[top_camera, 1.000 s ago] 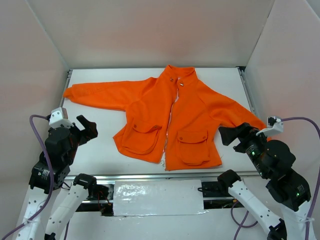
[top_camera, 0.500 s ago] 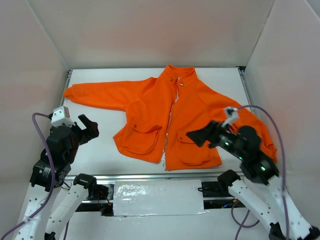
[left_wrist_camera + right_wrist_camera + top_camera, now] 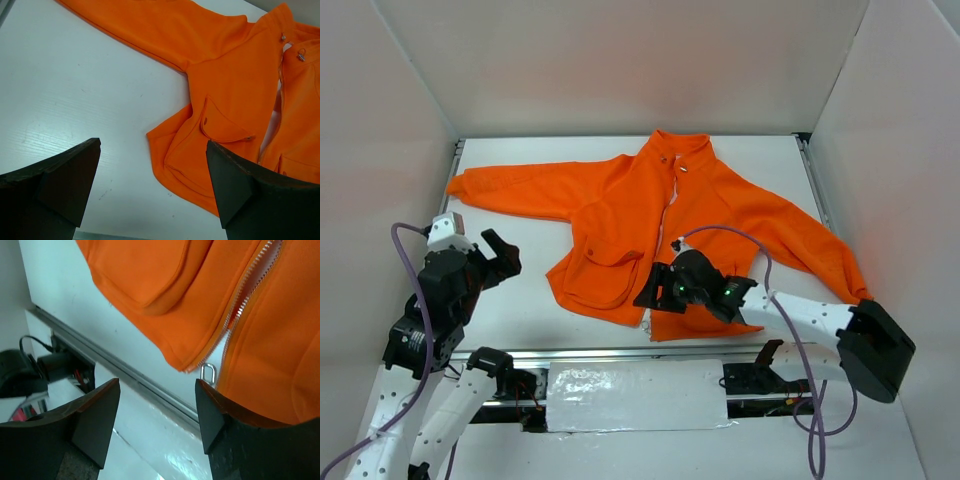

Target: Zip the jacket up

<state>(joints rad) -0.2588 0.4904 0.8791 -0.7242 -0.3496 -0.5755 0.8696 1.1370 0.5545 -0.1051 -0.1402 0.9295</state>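
The orange jacket point(image 3: 620, 200) lies flat on the white table with its collar at the far side and its front unzipped. The pale zipper point(image 3: 663, 235) runs down the centre. My right gripper point(image 3: 646, 297) is open and hovers over the jacket's bottom hem at the foot of the zipper. In the right wrist view the jacket point(image 3: 150, 275), the zipper teeth point(image 3: 246, 290) and a small metal pull ring point(image 3: 207, 374) lie between my open fingers, with the gripper point(image 3: 157, 415) holding nothing. My left gripper point(image 3: 500, 262) is open and empty, left of the jacket point(image 3: 235, 100) over bare table point(image 3: 90, 100).
A metal rail point(image 3: 620, 352) runs along the table's near edge, also in the right wrist view point(image 3: 125, 371). A shiny plate point(image 3: 635, 395) sits between the arm bases. White walls close in the table on three sides. The right arm's purple cable point(image 3: 760, 250) loops over the jacket.
My right arm has swung from the right side of the table leftwards across the jacket's right half to the bottom of the zipper. The left arm has barely moved.
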